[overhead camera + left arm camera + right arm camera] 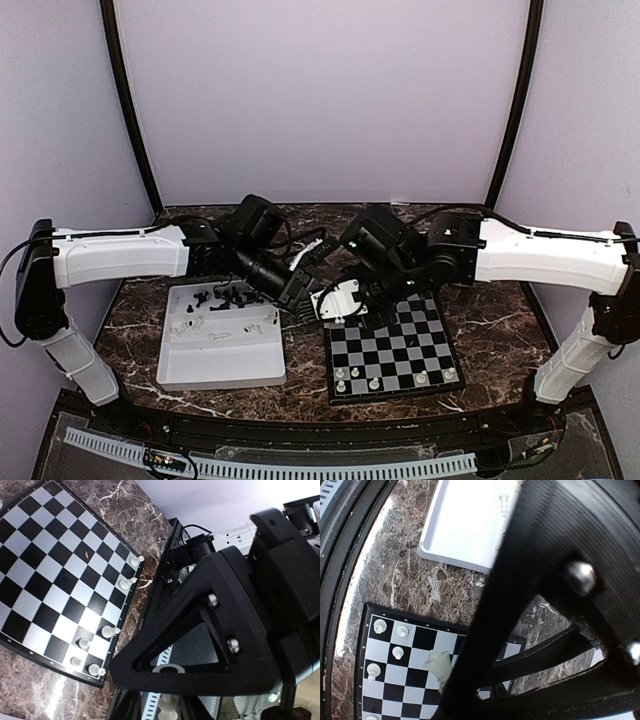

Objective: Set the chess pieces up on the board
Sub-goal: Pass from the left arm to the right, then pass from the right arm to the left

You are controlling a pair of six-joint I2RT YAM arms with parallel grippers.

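Note:
The board lies right of centre with several white chess pieces along its near edge. Both grippers meet in the air over the board's far left corner. A white chess piece hangs between the fingers of my left gripper, with a gap showing beside it, so those jaws stand open. My right gripper comes in from the right and is shut on the same piece above the board. Much of the contact is hidden by the black fingers.
A white tray sits left of the board, with black pieces at its far end and white pieces in the middle. The dark marble table's front rail lies close to the board's near edge.

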